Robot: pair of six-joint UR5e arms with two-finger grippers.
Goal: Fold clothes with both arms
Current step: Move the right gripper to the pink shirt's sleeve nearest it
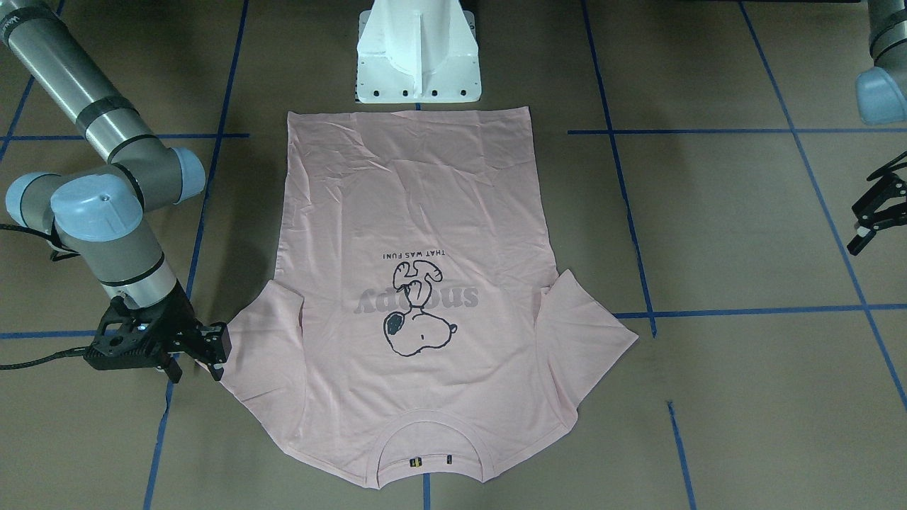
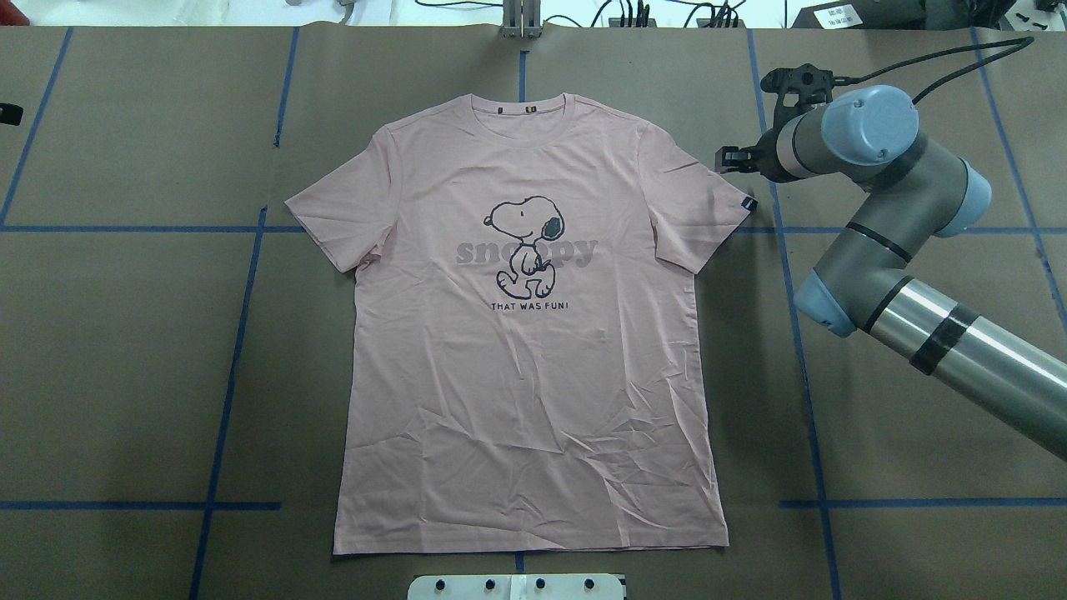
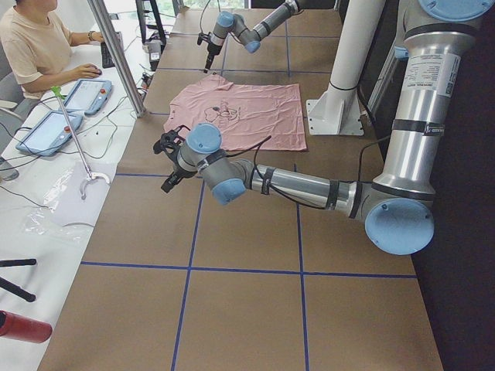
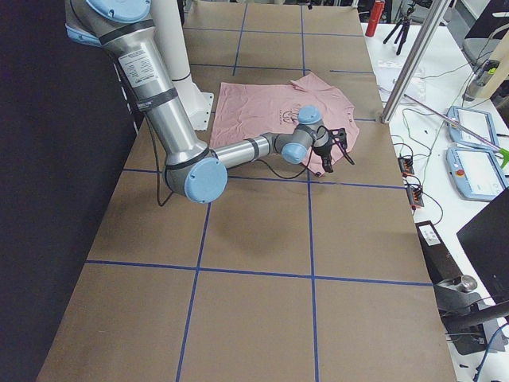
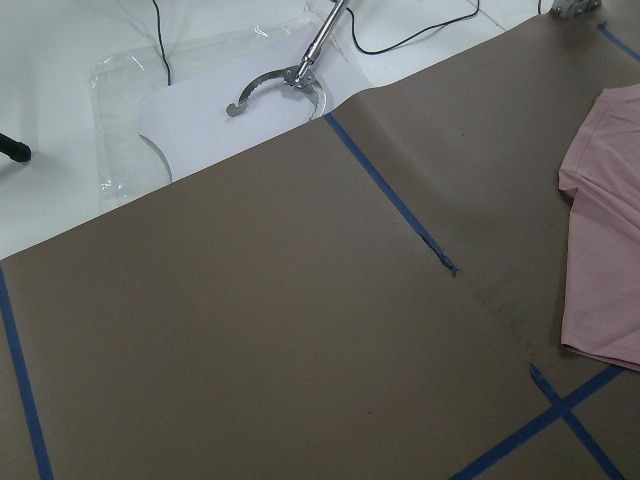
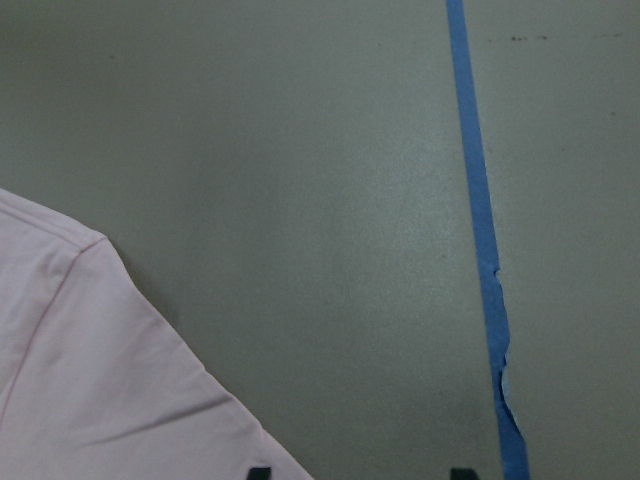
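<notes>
The brown bench [image 2: 125,375], which is divided by blue tape lines [image 2: 227,392], carries one light pink t-shirt [image 2: 533,375]. The shirt lies flat and spread in the middle, front side up. Its hem is on the near side, just beside the white pedestal base [image 1: 418,57], and its ribbed collar [image 2: 533,125] is on the far side. Both short sleeves are spread outward.

The right arm [image 2: 917,192] reaches over the bench to the far right part and bends down at the shirt's right sleeve [image 2: 700,200]. The left arm [image 3: 302,185] is raised over the left part of the bench, well apart from the shirt.

The right claw [image 1: 202,354] is low at the outer edge of the right sleeve. In the right wrist view its two fingertips [image 6: 258,472] stand apart, so it is open and holds nothing; the sleeve edge comes up to one fingertip. The left claw [image 1: 866,212] also has its fingers spread, with only bare bench under it.

On the chest there is a black-outlined cartoon dog [image 2: 525,246] over grey lettering. A dark fingertip of the right claw is at the hem of the right sleeve.
</notes>
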